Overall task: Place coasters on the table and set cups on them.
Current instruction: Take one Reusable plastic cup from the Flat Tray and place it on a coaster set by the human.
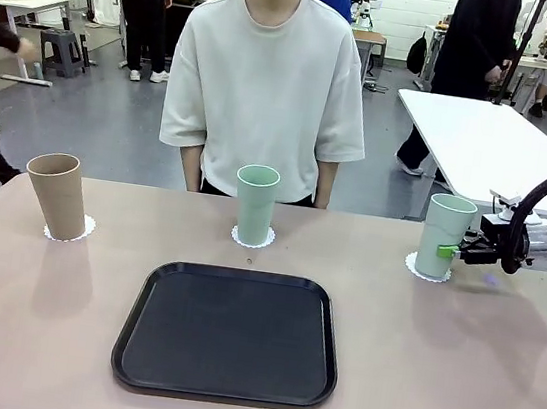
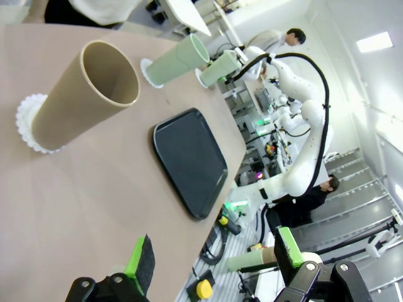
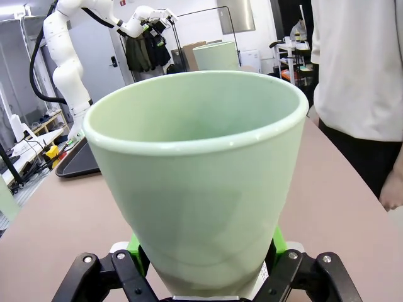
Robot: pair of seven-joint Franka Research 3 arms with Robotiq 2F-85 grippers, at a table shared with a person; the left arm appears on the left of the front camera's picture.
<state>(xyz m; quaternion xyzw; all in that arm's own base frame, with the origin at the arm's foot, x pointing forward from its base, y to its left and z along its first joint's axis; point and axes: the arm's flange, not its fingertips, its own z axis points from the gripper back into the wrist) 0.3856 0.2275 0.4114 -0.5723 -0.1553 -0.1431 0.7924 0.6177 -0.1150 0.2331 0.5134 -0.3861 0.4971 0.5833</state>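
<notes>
Three cups upright on coasters along the far side of the table.

Right end effector clamped on the right mint cup, which stands on its coaster. Left end effector hangs above the table, fingers apart, holding nothing. Tan cup far left, middle mint cup in front of the person; black tray nearer the robot.
</notes>
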